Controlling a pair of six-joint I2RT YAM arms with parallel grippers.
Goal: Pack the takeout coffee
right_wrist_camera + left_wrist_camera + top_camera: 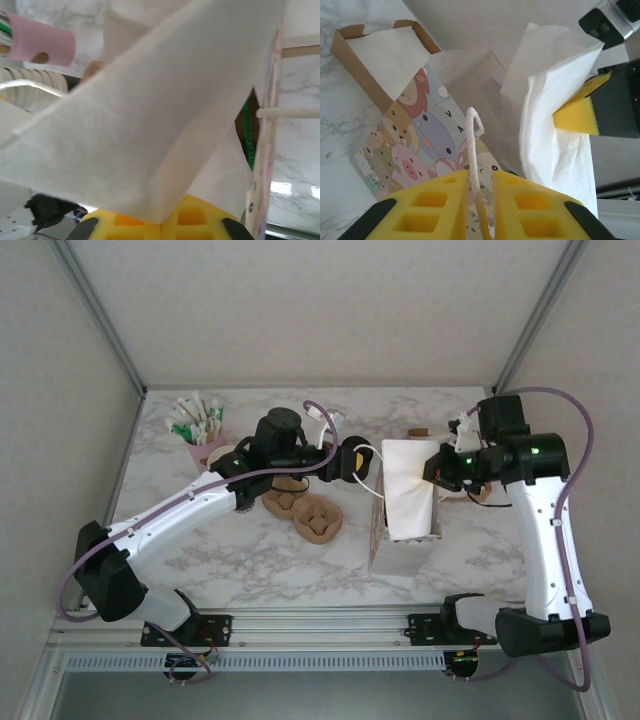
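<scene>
A paper bag (pixel 408 495) with white inner walls and cartoon animals printed on its side (pixel 420 140) stands at the table's middle right. My left gripper (pixel 358 462) is at its left rim, closing on the bag's white cord handle (pixel 472 130), which runs between the yellow fingers (pixel 480 172). From the right, my right gripper (pixel 437 465) is shut on a folded white napkin, and its yellow pad (pixel 575 117) presses the paper. The takeout coffee is hidden. A green sliver (pixel 245 135) shows inside the bag; I cannot tell what it is.
A brown cardboard cup carrier (pixel 310 512) lies left of the bag, under my left arm. A pink cup of sachets (pixel 200 430) stands at the back left, beside a stack of cream-rimmed cups (pixel 30 82). A brown cardboard box (pixel 350 50) sits behind the bag.
</scene>
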